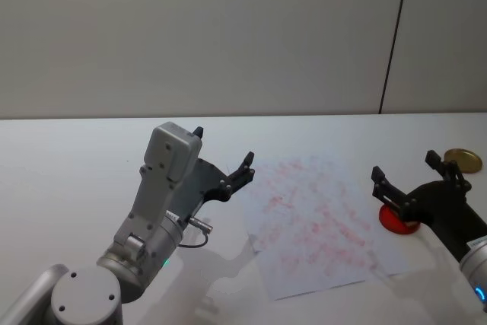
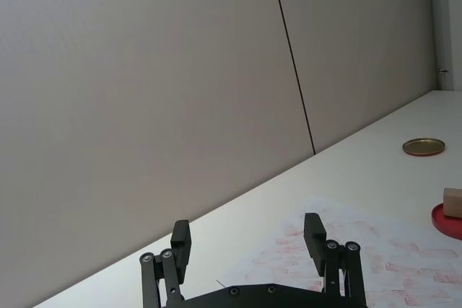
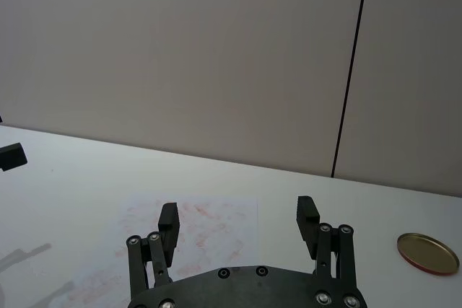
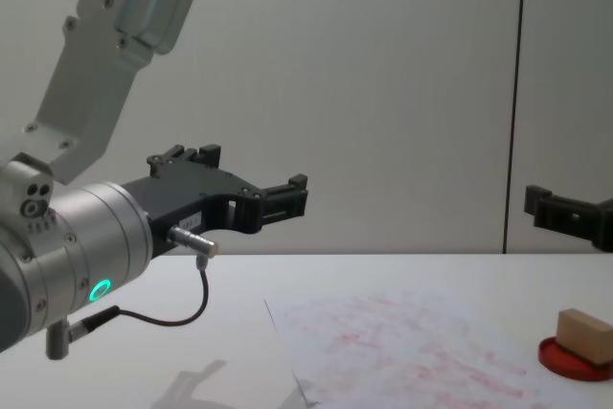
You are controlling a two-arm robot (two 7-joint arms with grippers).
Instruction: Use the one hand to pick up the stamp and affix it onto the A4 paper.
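Observation:
The stamp (image 4: 583, 334), a small tan wooden block, stands on a flat red disc (image 4: 575, 358) at the table's right; it also shows in the left wrist view (image 2: 452, 202). My right gripper (image 1: 405, 167) hovers open over the disc (image 1: 396, 220), a good way above the block, with nothing between its fingers (image 3: 305, 216). The A4 paper (image 1: 319, 222), white with pink-red smudged prints, lies at mid table. My left gripper (image 1: 223, 148) hangs open in the air over the paper's left edge, holding nothing.
A round gold lid (image 1: 463, 160) lies at the far right, behind the red disc. The white table (image 1: 76, 157) stretches bare to the left and in front. A grey wall stands behind the table's back edge.

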